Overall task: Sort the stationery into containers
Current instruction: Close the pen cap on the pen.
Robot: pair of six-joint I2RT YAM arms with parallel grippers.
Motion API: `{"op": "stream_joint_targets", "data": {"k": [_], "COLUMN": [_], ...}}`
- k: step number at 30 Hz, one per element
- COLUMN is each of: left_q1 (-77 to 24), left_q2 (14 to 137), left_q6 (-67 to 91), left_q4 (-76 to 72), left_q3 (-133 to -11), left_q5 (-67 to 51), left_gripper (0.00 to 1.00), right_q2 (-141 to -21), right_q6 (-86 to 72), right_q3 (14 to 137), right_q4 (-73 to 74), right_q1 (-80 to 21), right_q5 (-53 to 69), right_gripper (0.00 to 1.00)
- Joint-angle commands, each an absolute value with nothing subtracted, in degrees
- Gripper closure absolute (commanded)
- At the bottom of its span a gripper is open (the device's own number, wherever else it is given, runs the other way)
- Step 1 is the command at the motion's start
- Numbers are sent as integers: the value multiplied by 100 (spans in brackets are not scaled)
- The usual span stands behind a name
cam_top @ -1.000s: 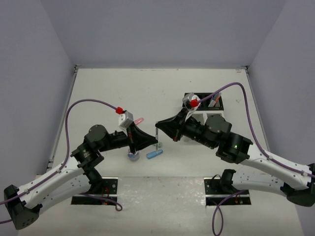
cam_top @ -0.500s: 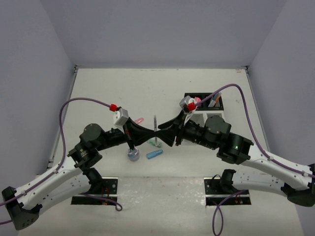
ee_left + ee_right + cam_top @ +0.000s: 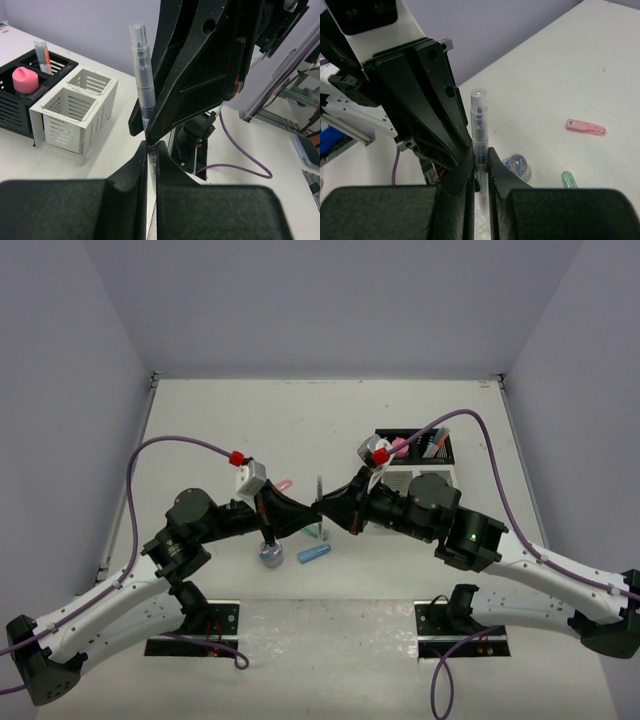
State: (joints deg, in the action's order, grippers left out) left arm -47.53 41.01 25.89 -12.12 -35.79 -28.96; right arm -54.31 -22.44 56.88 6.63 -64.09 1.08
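A clear pen (image 3: 317, 492) stands upright above the table's middle, held between both grippers. My left gripper (image 3: 150, 150) is shut on its lower part. My right gripper (image 3: 480, 161) is shut on the pen (image 3: 479, 120) just above that. The two grippers meet tip to tip in the top view, left gripper (image 3: 306, 513) and right gripper (image 3: 324, 508). On the table below lie a round blue-grey roll (image 3: 270, 556), a blue capsule (image 3: 313, 554), a mint piece (image 3: 568, 178) and a pink piece (image 3: 585, 127). The black organiser (image 3: 12, 107) holds a pink marker (image 3: 25, 80) and thin pens (image 3: 42, 52). The white organiser (image 3: 75, 107) stands beside it.
The organisers stand at the right back of the table (image 3: 425, 445), partly hidden by the right arm. Purple cables arch over both arms. Grey walls close the table on three sides.
My left gripper has risen a little with the pen held upright. My right gripper has come down a little and is shut on the pen.
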Motion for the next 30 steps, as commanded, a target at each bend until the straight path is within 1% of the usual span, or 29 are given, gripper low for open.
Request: {"op": "stream_joint_targets", "data": {"k": [1, 2, 3, 4, 6, 7, 8, 9, 10, 11, 12, 13, 17, 18, 19, 20, 21, 22, 23, 25, 26, 30], "left_q1": [-4769, -4769, -4764, -4764, -4765, -4772, -4767, -4764, -4764, -4764, -4764, -4764, -4772, -4768, -4764, -4764, -4765, -4770, -4770, -4764, -4767, -4764], "left_q2": [4138, 4158, 4181, 4206, 4303, 4348, 4405, 4447, 4462, 4507, 4524, 4514, 4383, 4344, 4321, 4317, 4325, 4331, 4338, 4355, 4365, 4394], "left_q6": [2422, 2426, 2436, 2469, 2512, 2569, 2593, 2615, 2628, 2630, 2633, 2619, 2588, 2579, 2564, 2547, 2537, 2521, 2498, 2457, 2452, 2452], "left_q4": [-1452, -1445, -1454, -1474, -1560, -1668, -1735, -1793, -1826, -1848, -1851, -1836, -1819, -1824, -1839, -1854, -1847, -1809, -1788, -1771, -1782, -1846], "left_q3": [-3772, -3786, -3797, -3797, -3798, -3804, -3795, -3791, -3799, -3813, -3834, -3840, -3810, -3806, -3806, -3804, -3796, -3790, -3780, -3744, -3715, -3639], "left_q5": [-3091, -3031, -2963, -2936, -2980, -2992, -3020, -3041, -3053, -3089, -3099, -3081, -2980, -2996, -3058, -3127, -3163, -3200, -3252, -3362, -3414, -3550], "left_gripper": [98, 85, 65, 57, 50, 50, 60, 67, 69, 79, 91, 98, 100, 100, 100, 100, 100, 100, 100, 100, 100, 100], "right_q2": [-5445, -5405, -5354, -5318, -5244, -5222, -5226, -5229, -5232, -5245, -5268, -5282, -5297, -5310, -5321, -5324, -5311, -5279, -5262, -5256, -5271, -5411], "right_q6": [-2315, -2342, -2384, -2451, -2516, -2543, -2566, -2586, -2593, -2595, -2600, -2593, -2622, -2633, -2633, -2626, -2608, -2554, -2483, -2315, -2259, -2258], "right_q3": [5829, 5785, 5715, 5646, 5482, 5457, 5447, 5441, 5440, 5445, 5458, 5458, 5421, 5394, 5375, 5368, 5372, 5426, 5541, 5832, 5990, 6646], "right_q4": [423, 372, 283, 107, -163, -283, -313, -341, -365, -378, -372, -352, -381, -401, -431, -460, -468, -436, -314, 96, 278, 947], "right_q1": [-6448, -6451, -6451, -6451, -6444, -6451, -6451, -6451, -6451, -6451, -6451, -6451, -6451, -6451, -6448, -6444, -6451, -6451, -6451, -6447, -6439, -6347], "right_q5": [81, 64, 49, 34, 38, 65, 93, 119, 132, 132, 132, 132, 161, 216, 273, 297, 287, 271, 210, 53, -19, -253], "right_gripper": [100, 100, 100, 100, 100, 100, 100, 100, 100, 100, 100, 100, 100, 97, 82, 66, 60, 37, 25, 22, 23, 30]}}
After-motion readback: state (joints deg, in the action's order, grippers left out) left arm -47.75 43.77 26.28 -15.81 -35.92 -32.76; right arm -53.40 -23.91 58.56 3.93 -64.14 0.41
